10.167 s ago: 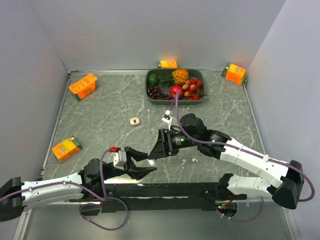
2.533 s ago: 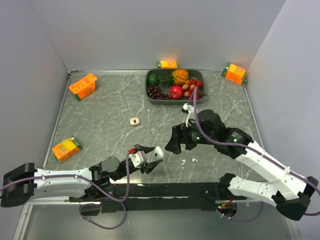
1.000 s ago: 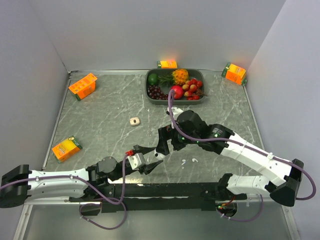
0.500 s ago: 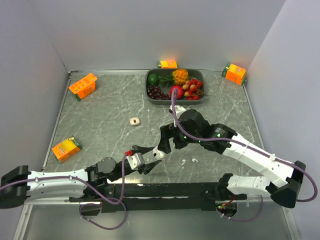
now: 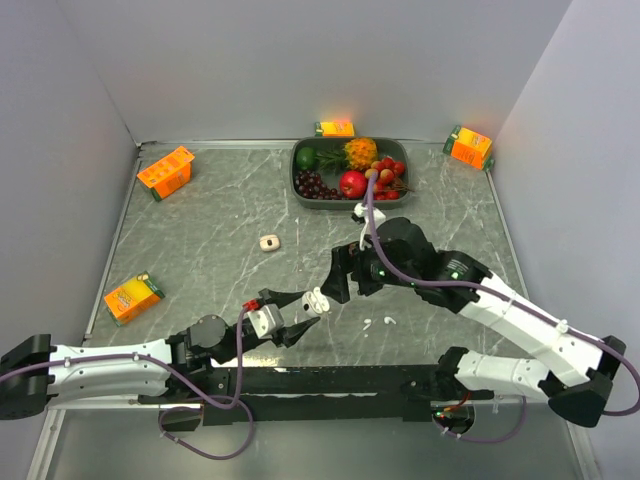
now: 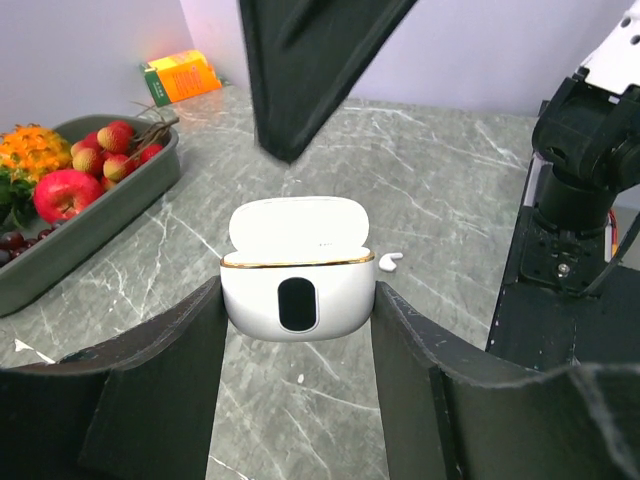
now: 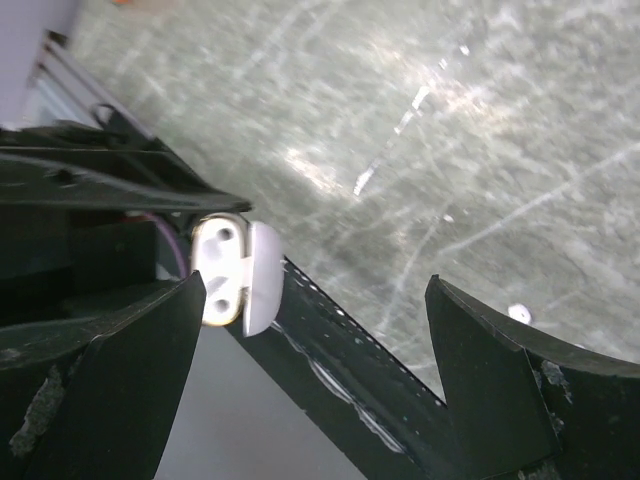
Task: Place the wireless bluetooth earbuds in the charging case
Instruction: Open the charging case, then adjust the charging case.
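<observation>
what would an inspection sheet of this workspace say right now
surface: grey marbled table, white streaks
job's things: charging case, lid open, held in the left gripper; two earbuds loose on the table to its right in the top view
clutter: four juice cartons, fruit tray, small beige item
grippers: left gripper shut on the case; right gripper open, empty, close by
cables: purple cable along each arm
surroundings: plain grey walls
</observation>
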You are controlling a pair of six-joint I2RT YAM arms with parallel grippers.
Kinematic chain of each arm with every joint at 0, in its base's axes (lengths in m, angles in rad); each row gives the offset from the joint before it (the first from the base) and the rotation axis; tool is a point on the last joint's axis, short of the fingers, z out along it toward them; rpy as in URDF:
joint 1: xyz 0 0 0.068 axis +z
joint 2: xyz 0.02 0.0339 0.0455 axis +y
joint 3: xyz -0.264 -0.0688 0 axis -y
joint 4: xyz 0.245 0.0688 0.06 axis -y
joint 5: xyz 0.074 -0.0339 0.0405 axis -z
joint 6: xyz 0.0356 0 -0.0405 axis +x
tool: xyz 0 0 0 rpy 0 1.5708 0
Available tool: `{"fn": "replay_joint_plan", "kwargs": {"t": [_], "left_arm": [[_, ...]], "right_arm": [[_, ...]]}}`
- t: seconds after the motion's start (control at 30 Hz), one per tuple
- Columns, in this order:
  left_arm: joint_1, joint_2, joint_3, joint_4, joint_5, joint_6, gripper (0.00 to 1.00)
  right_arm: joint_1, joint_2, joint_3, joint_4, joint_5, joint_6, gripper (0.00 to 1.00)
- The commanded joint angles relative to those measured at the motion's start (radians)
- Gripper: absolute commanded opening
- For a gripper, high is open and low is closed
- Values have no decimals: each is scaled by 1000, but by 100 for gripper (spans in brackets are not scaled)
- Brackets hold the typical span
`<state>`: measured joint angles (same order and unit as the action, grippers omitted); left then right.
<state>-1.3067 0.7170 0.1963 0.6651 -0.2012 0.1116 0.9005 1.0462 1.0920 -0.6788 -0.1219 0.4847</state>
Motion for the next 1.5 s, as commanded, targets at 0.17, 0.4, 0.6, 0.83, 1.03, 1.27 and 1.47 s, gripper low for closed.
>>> {"fn": "replay_joint_plan", "kwargs": {"t": [0.17,0.4,0.6,0.83,1.03,1.27,1.47], "left_arm": [[-3,-2,8,71,-17,3,1],[-5,-4,12,105,-17,3,1],[-5,-14,28,108,-15,19,1],[-5,-53,22,116,-32,19,1],[-6,-86,20,108,-43,19,1],[-6,-96,28,105,-38,22,1],[-5,-102,17,103,-33,7,1]], "right_arm": [[-2,-17,32,90,-104,20,93],[-6,18,-9,145,-191,55,83],[-21,29,-26,208,-272,98,72],[-46,43,-35,208,-298,114,61],[-48,57,-40,205,-297,109,61],[-48,64,-43,222,-311,114,50],[-49,37,-52,257,-323,109,26]]}}
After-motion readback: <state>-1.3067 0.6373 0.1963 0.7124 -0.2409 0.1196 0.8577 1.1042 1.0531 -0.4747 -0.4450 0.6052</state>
